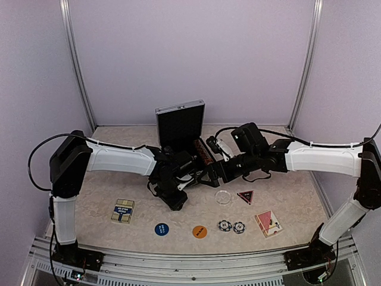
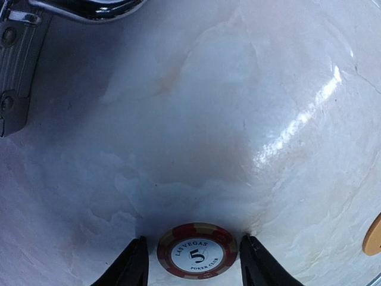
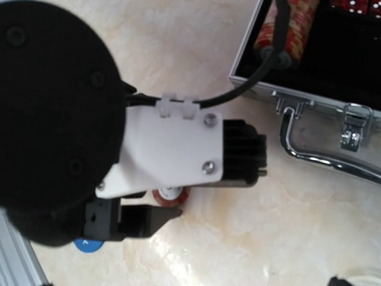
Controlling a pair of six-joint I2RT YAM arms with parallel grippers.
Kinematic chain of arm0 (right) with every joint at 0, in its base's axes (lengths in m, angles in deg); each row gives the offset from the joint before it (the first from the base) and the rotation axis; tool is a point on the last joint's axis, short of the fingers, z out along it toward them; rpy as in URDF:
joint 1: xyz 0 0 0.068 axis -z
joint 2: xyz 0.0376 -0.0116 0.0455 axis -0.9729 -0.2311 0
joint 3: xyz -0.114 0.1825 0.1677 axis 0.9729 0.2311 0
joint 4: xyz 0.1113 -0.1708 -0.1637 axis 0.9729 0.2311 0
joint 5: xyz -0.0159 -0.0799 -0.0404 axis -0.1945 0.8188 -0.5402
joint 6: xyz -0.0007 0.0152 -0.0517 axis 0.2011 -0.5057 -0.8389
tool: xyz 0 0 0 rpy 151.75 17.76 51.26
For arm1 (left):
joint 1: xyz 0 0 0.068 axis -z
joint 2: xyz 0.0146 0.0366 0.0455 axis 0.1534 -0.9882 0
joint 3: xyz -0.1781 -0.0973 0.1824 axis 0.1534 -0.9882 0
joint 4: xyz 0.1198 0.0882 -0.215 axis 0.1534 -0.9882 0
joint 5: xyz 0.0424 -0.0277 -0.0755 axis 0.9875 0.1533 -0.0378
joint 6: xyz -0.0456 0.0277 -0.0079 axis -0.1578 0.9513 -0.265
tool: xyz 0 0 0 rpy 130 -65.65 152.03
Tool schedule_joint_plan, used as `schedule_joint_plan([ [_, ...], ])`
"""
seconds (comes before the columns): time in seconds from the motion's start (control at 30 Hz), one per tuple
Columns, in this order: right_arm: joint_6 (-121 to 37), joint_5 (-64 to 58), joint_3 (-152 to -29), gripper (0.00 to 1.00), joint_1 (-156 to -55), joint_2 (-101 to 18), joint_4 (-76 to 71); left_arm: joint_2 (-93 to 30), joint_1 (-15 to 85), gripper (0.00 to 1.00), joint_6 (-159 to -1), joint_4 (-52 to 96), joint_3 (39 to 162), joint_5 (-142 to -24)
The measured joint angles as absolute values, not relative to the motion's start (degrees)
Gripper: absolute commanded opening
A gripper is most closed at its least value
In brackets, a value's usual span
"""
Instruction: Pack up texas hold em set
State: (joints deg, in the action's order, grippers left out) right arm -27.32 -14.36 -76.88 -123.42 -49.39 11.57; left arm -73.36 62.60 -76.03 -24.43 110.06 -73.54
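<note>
A pale marbled table (image 1: 101, 196) carries everything. At the back an open silver case (image 1: 180, 122) rests with its lid upright. Near the front lie a card deck (image 1: 122, 211), a blue disc (image 1: 161, 229), an orange disc (image 1: 200, 231), two striped chips (image 1: 224, 225) side by side, and a reddish deck (image 1: 268, 223). A clear disc (image 1: 223, 197) and a dark triangle (image 1: 244, 196) sit just behind the chips. A red chip (image 2: 197, 251) lies flat before the case.

Open silver case (image 1: 180, 125), red chip (image 2: 197, 251) flat

Illumination is bright, diffuse and overhead. In the left wrist view, a glare streak crosses the tabletop (image 2: 178, 119) ahead and right of the left hand (image 2: 194, 253); soft shadow pools just ahead of it. Top view edges bow slightly.
</note>
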Motion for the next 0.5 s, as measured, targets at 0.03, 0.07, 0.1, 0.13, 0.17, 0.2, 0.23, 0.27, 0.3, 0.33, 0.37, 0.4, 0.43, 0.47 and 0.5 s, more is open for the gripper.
schedule_joint_plan([
  [0.03,-27.19,-14.4,-76.97,1.0,-123.42,-49.39,11.57,-73.34,62.52,0.42,-76.08,-24.37,110.01,-73.61],
  [0.07,-27.08,-14.57,-77.14,1.0,-123.42,-49.44,11.57,-73.29,62.38,0.39,-75.97,-24.17,109.9,-73.76],
  [0.1,-27.01,-14.6,-77.16,1.0,-123.42,-49.44,11.53,-73.25,62.25,0.34,-76.03,-24.06,109.84,-73.83],
  [0.13,-26.93,-14.75,-77.29,1.0,-123.45,-49.5,11.55,-73.18,62.14,0.32,-75.93,-24.0,109.8,-74.15],
  [0.17,-26.86,-14.84,-77.38,1.0,-123.45,-49.63,11.48,-73.07,62.06,0.31,-75.95,-23.91,109.71,-74.42],
  [0.2,-26.75,-14.95,-77.43,1.0,-123.45,-49.79,11.33,-72.92,61.97,0.31,-75.93,-23.78,109.6,-74.66],
  [0.23,-26.69,-15.14,-77.43,1.0,-123.45,-49.98,11.15,-72.81,61.9,0.31,-76.03,-23.71,109.6,-74.74],
  [0.27,-26.53,-15.6,-77.43,1.0,-123.45,-50.38,10.85,-72.61,61.86,0.31,-76.06,-23.52,109.58,-74.72],
  [0.3,-26.4,-16.04,-77.43,1.0,-123.47,-50.73,10.63,-72.55,61.82,0.31,-76.1,-22.95,109.47,-74.77],
  [0.33,-26.25,-16.41,-77.43,0.99,-123.51,-51.1,10.41,-72.53,61.82,0.31,-76.17,-22.53,109.29,-74.83],
  [0.37,-25.9,-16.93,-77.43,1.0,-123.6,-51.62,10.13,-72.48,61.9,0.31,-76.23,-22.31,109.12,-74.81],
  [0.4,-25.57,-17.48,-77.4,1.0,-123.69,-52.08,9.87,-72.4,62.04,0.32,-76.21,-22.05,109.03,-74.66],
  [0.43,-25.27,-18.05,-77.29,1.0,-123.82,-52.58,9.41,-72.35,62.19,0.34,-76.21,-21.88,108.94,-74.37],
  [0.47,-24.96,-18.62,-77.19,1.0,-123.84,-52.95,9.01,-72.29,62.38,0.38,-76.23,-21.77,108.88,-74.09],
  [0.5,-24.7,-19.14,-76.99,1.0,-123.88,-53.28,8.69,-72.27,62.58,0.47,-76.23,-21.61,108.86,-73.78],
])
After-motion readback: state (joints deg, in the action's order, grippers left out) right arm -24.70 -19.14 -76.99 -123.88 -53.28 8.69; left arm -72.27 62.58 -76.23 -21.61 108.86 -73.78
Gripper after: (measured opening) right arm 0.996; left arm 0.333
